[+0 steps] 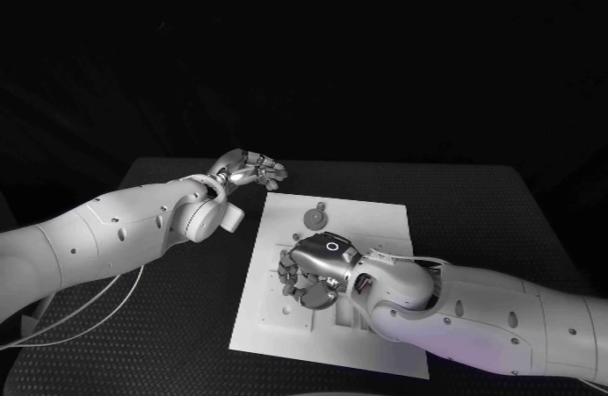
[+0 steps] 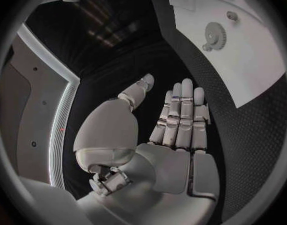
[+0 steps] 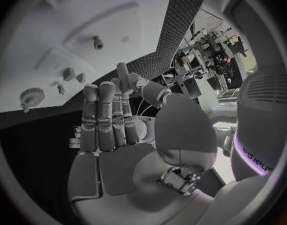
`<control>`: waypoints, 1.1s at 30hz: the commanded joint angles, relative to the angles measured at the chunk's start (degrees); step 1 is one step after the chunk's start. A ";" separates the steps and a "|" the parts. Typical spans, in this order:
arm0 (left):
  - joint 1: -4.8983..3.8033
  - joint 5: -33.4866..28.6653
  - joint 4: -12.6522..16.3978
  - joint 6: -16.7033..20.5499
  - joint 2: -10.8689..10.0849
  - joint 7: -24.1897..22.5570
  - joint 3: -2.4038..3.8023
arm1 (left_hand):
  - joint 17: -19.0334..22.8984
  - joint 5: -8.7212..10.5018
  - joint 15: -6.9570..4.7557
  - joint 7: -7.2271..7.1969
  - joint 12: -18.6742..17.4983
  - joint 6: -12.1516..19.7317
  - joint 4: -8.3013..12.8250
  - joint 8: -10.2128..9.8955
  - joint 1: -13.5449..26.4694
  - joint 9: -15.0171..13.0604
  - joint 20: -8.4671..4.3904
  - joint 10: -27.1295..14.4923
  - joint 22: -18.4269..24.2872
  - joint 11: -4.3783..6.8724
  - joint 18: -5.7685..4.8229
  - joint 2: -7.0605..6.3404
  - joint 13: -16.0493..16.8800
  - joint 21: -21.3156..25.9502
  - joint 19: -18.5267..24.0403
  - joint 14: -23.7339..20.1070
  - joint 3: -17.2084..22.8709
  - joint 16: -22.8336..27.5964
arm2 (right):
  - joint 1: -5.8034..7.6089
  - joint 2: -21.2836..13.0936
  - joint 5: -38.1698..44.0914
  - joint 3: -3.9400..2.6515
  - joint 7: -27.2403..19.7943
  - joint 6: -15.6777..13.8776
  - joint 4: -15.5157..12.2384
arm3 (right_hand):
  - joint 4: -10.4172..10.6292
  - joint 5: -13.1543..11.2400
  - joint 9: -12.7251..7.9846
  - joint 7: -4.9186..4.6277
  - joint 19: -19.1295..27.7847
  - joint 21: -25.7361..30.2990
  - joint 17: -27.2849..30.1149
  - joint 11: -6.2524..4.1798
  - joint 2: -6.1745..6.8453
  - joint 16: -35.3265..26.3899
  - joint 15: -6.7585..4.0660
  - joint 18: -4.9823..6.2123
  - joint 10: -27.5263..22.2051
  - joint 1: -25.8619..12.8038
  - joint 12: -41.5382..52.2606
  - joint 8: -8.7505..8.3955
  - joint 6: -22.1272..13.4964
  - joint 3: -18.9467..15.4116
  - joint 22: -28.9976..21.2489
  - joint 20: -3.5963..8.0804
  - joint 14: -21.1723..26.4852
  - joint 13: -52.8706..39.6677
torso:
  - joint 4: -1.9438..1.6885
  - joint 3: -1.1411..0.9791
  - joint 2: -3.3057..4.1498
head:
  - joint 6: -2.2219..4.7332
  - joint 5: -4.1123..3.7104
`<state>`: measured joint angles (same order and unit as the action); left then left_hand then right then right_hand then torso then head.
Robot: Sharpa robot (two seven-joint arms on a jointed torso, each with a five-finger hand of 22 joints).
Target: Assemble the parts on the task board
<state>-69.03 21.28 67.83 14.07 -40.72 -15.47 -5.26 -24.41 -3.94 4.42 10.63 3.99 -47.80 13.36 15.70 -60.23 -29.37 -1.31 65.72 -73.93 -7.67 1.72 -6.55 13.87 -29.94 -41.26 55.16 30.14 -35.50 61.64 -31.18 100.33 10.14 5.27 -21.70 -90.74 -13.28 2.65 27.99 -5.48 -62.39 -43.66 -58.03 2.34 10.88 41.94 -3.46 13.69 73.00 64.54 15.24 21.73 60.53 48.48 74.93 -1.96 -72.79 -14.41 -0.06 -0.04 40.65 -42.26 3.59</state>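
The white task board (image 1: 367,225) lies in the middle of the black table. A grey gear (image 1: 315,213) sits on its far part, and shows again as the gear (image 2: 215,33) and the gear (image 3: 32,94). My right hand (image 1: 314,270) hovers over the board's left middle with fingers (image 3: 105,117) bent and a small grey piece in it. Small pegs (image 3: 98,42) and small blocks (image 3: 69,74) stand on the board beyond it. My left hand (image 1: 249,169) stays off the board's far left corner, above the table, palm (image 2: 171,160) bare and fingers stretched out.
The black mat (image 1: 481,203) surrounds the board, with bare room to the right and behind it. A cable (image 1: 89,313) hangs under my left arm near the table's left edge.
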 commanded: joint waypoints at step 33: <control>-0.06 -0.31 0.00 -0.98 0.58 -0.15 0.05 | -0.34 -0.03 0.24 -0.09 0.20 0.38 -0.36 0.16 0.32 0.08 0.24 -0.42 -0.14 -0.09 0.50 0.41 -0.14 0.53 -0.32 0.25 -0.26 0.43 | -2.68 3.15 2.20 1.31 0.35 4.21 3.79 | -0.69 0.20 0.37 0.06 0.56 -0.82 0.18 0.04 -0.79 0.70 -0.26 1.31 0.47 -0.21 0.18 0.03 0.39 0.26 1.34 0.33 0.18 -0.26 | -0.01 -0.04 -0.01 | -0.91 0.62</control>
<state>-69.03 21.27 67.75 13.80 -40.20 -15.30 -5.27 -24.69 -3.94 4.42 10.63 3.99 -47.80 13.21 15.70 -60.23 -29.38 -1.31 65.72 -74.02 -7.67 1.72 -6.55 13.83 -29.72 -41.26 55.16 29.99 -35.27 59.03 -28.20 101.77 11.44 5.67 -18.46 -87.05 -13.62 2.60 28.29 -5.38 -61.99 -44.19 -57.92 2.34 10.53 42.37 -3.47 13.68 72.97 64.26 15.23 21.58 60.57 48.79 74.95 -1.94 -72.72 -14.60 -0.08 -0.07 40.65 -43.16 4.22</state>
